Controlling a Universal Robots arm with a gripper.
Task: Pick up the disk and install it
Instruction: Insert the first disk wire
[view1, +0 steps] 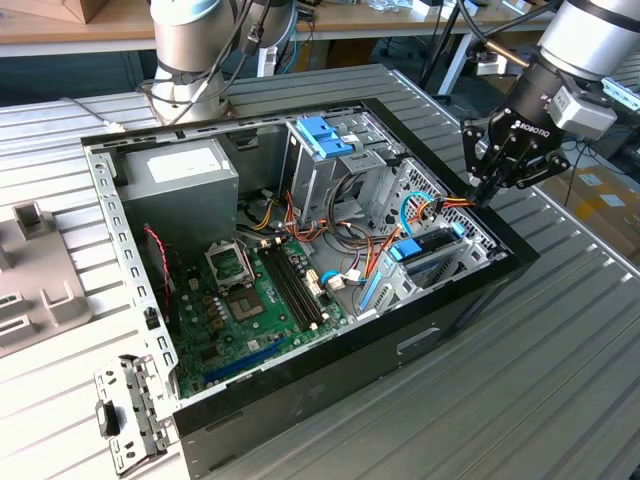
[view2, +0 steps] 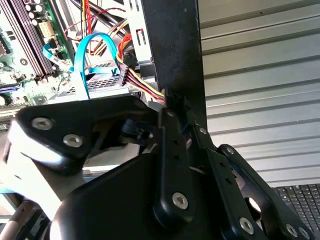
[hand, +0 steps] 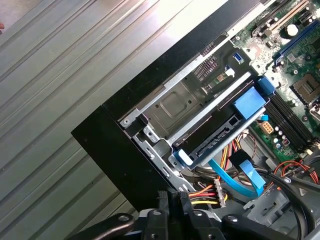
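The disk (hand: 215, 135) sits inside its metal bay in the open computer case (view1: 300, 400), near the case's corner, with light-blue rails along its edges. The case lies on the ribbed table (view1: 560, 400). The claw (view1: 487, 192) is at the case's rim, still closing on a bundle of coloured wires (hand: 205, 192). Its fingertips are partly hidden by the black case wall.

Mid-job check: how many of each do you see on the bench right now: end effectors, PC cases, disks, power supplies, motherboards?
end effector: 1
PC case: 1
disk: 1
power supply: 1
motherboard: 1
Total: 5
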